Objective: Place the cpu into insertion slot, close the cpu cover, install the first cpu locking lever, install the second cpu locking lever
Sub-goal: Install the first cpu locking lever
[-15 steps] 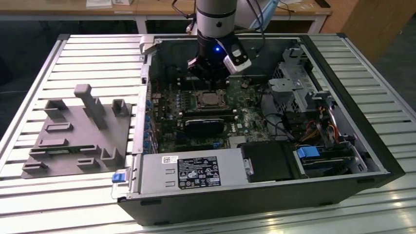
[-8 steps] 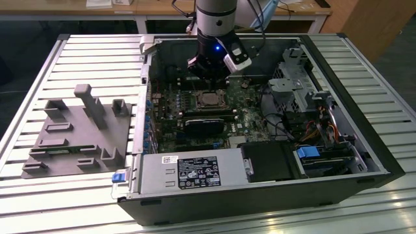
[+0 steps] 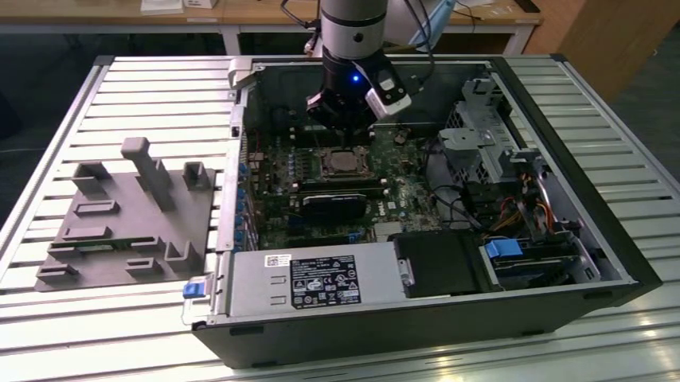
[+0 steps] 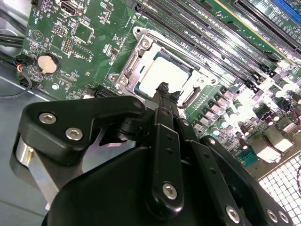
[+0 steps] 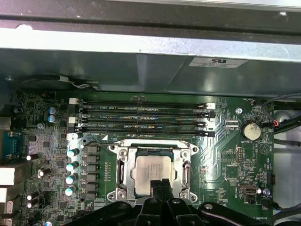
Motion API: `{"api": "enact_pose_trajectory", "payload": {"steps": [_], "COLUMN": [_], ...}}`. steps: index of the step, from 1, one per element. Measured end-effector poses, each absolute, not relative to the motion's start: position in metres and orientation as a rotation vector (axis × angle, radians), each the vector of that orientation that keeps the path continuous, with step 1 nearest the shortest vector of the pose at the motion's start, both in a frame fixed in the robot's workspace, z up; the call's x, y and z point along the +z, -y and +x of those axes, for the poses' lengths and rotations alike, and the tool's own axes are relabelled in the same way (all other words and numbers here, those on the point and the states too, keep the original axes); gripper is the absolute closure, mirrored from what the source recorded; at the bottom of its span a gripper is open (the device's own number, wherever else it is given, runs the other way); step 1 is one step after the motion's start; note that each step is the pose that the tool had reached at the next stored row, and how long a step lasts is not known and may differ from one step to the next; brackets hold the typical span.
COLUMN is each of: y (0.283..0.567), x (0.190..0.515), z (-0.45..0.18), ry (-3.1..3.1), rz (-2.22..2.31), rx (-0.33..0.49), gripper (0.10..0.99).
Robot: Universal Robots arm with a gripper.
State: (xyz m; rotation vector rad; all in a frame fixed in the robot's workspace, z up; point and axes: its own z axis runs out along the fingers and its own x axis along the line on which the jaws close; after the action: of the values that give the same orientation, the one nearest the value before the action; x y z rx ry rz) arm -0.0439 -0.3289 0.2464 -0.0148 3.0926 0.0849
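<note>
The cpu (image 5: 150, 167) lies silver-topped in the insertion slot (image 5: 146, 151) on the green board. Around it the cpu cover (image 5: 123, 172) is folded down flat, framing the chip. My gripper (image 5: 160, 184) hangs just over the near edge of the cpu, its two black fingers pressed together, shut with nothing between them. In the second wrist view the fingertips (image 4: 163, 89) sit against the edge of the cpu (image 4: 162, 70) and cover (image 4: 132, 60). In the exterior view the gripper (image 3: 342, 119) is inside the open case above the socket (image 3: 342, 163). How the locking levers stand, I cannot tell.
Long black memory slots (image 5: 141, 117) run beside the socket, with a row of capacitors (image 5: 73, 165) and a coin battery (image 5: 249, 131). A power supply (image 3: 308, 278) and drive cage (image 3: 489, 135) crowd the case. A grey fixture (image 3: 127, 215) stands at the exterior view's left.
</note>
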Motion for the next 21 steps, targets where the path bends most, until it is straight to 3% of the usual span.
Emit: {"api": "enact_pose_trajectory", "payload": {"steps": [21], "y": [0.329], "x": [0.254], "z": [-0.058], "ry": [-3.091], "rz": [-0.015], "rx": [0.085], "gripper": [0.984]}}
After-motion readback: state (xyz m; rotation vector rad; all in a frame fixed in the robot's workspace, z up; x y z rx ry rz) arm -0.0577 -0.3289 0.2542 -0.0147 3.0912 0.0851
